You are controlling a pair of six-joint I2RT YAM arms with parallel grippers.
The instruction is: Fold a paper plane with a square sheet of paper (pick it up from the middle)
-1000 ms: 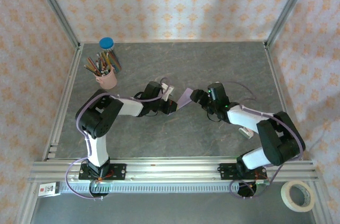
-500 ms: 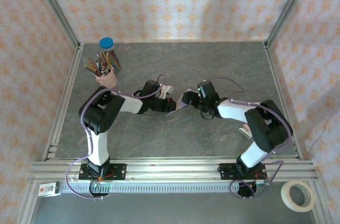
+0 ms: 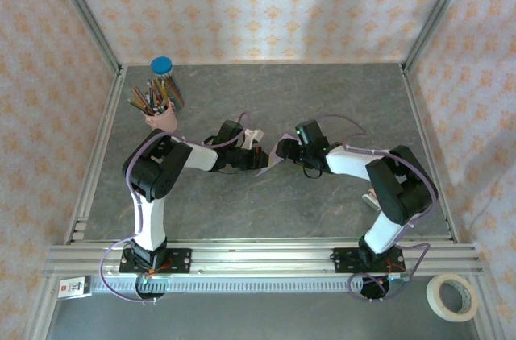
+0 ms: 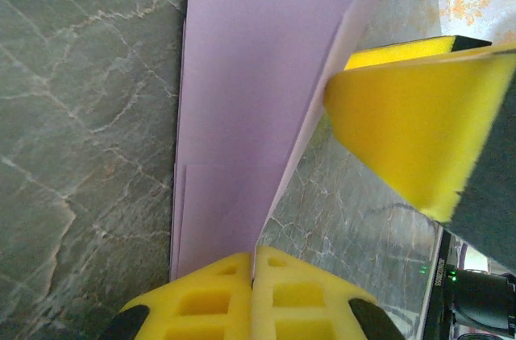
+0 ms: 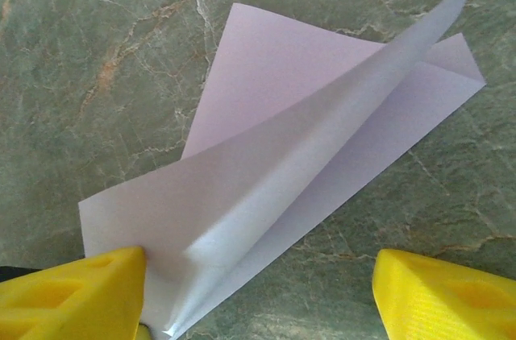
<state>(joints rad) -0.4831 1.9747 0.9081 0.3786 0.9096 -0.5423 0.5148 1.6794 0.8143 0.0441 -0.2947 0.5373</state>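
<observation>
Counting it off for you: two arms, two grippers, one square sheet of paper (image 3: 275,154), one pink pencil cup (image 3: 164,121), one blue-lidded jar (image 3: 162,66) and one roll of tape (image 3: 451,296). Your paper is pale lilac, folded into a long narrow shape. One flap (image 5: 322,114) is lifted along a sharp crease. It sits mid-tabletop (image 3: 339,98), right between the two grippers. Your left gripper (image 4: 254,275) is clamped tight on one end, yellow pads pressed together with the sheet pinched between them. Your right gripper (image 5: 260,275) stands wide apart at the other end and grips nothing: one pad (image 5: 72,296) touches the paper's corner, the other is well clear. The cup is crammed with coloured pencils (image 3: 153,98), and the jar stands just behind it. The tape lies outside the rail at the near right corner.
</observation>
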